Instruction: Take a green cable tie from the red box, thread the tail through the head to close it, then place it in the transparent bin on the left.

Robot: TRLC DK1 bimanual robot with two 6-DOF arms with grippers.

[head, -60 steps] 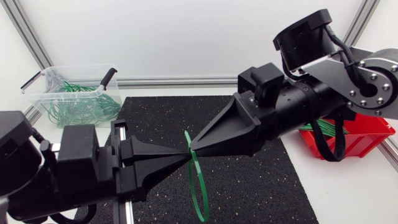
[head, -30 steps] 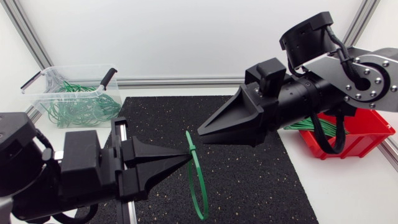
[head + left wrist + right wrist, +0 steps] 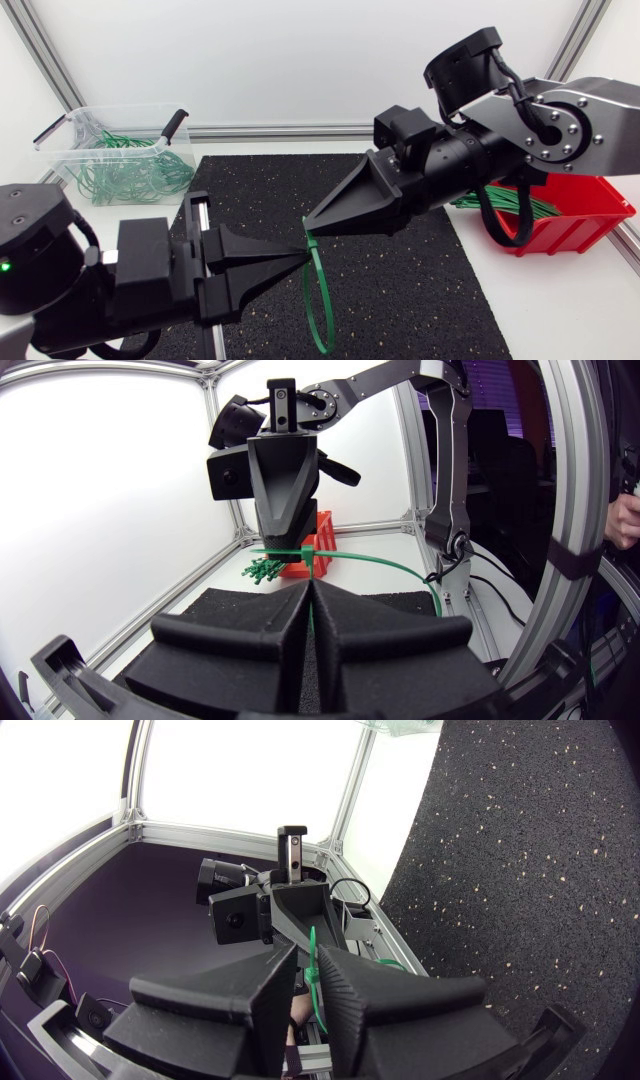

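My left gripper [image 3: 303, 258] is shut on a looped green cable tie [image 3: 318, 300], which hangs from its tip over the black mat [image 3: 420, 290]. My right gripper [image 3: 310, 224] points at the tie's top end from the right, just above the left tip. In the right wrist view the tie [image 3: 316, 975] runs between the fingers [image 3: 345, 990] of my right gripper [image 3: 308, 970], which stand a little apart, so it is open. From the left wrist view the tie's loop arcs out to the right, and its short end reaches the right gripper's tip [image 3: 290, 545].
The red box [image 3: 590, 215] with several loose green ties [image 3: 500, 205] stands at the right behind my right arm. The transparent bin [image 3: 70, 150] at the back left holds several closed ties [image 3: 130, 165]. Aluminium frame posts edge the table.
My right gripper drew back to the right off the tie, then returned to the tie's top end and narrowed. My left gripper kept hold of the tie and sank a little.
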